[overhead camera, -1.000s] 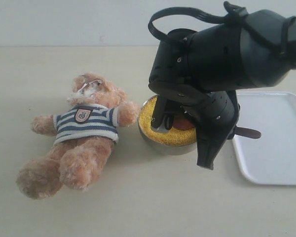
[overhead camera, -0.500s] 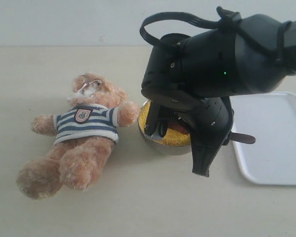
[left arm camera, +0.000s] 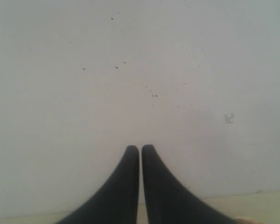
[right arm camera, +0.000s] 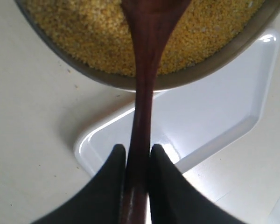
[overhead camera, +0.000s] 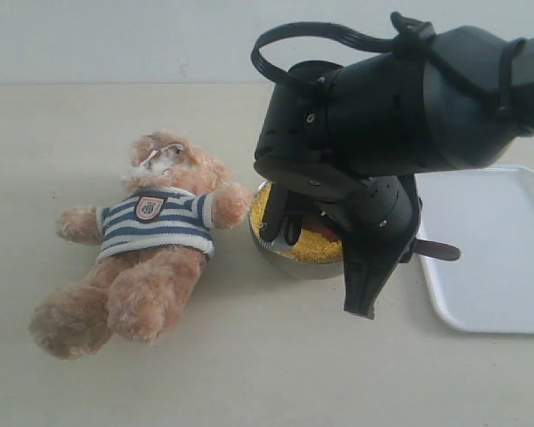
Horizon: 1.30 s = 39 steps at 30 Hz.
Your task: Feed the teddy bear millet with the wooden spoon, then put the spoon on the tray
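We see right pincer (right arm camera: 135, 150) clamped on spoon (right arm camera: 142, 93) handle, head apparently in millet (right arm camera: 84, 32); left pincer (left arm camera: 140, 148) closed, empty. Our worry: slim handle twisting, grain spilling short of bear (overhead camera: 151, 240)

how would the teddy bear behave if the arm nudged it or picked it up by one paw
Probably floppy: the teddy bear lies sprawled with limbs splayed, so it would likely dangle. Its fluffy plush suggests it is light for its size, and a nudge would likely slide it rather than roll it.
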### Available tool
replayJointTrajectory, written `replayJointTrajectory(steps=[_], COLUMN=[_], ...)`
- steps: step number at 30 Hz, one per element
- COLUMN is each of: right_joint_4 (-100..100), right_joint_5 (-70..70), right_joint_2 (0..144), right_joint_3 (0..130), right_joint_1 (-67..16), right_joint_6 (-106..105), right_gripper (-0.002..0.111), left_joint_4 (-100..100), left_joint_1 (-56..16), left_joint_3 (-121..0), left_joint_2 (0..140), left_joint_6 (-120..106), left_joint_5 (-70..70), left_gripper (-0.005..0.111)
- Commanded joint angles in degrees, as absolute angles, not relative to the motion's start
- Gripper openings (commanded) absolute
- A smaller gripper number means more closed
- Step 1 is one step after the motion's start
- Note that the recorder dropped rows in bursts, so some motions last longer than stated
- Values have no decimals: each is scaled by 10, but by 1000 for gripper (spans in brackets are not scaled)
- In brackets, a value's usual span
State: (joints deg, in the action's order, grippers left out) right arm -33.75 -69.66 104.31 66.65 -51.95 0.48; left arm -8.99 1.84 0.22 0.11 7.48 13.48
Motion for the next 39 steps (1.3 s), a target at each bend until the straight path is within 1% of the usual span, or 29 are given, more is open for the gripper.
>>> replayJointTrajectory(steps=[1,8,15,23,28,31,39], right_joint_4=[-335,-294,-272,-222,-199,-149,-97], right_joint_5=[-700,-700,-700,-700,-700,-700,-700], right_joint_2=[1041,1041,1047,1047,1046,1046,1045], right_joint_3=[664,723,726,726,731,764,803], right_joint_1=[-520,-520,-516,-461,-442,-422,-381], right_joint_6=[9,-10,-7,-7,-30,-57,-82], right_gripper=[-1,-1,-1,-1,-1,-1,-1], left_joint_4=[-87,-87,-87,-87,-87,-87,-87], left_joint_1=[15,15,15,15,15,15,15], left_joint_3=[0,0,0,0,0,0,0], left_joint_2=[0,0,0,0,0,0,0], left_joint_6=[77,77,77,77,77,77,77], left_joint_5=[135,135,135,136,136,136,135], left_gripper=[4,4,4,4,4,4,4])
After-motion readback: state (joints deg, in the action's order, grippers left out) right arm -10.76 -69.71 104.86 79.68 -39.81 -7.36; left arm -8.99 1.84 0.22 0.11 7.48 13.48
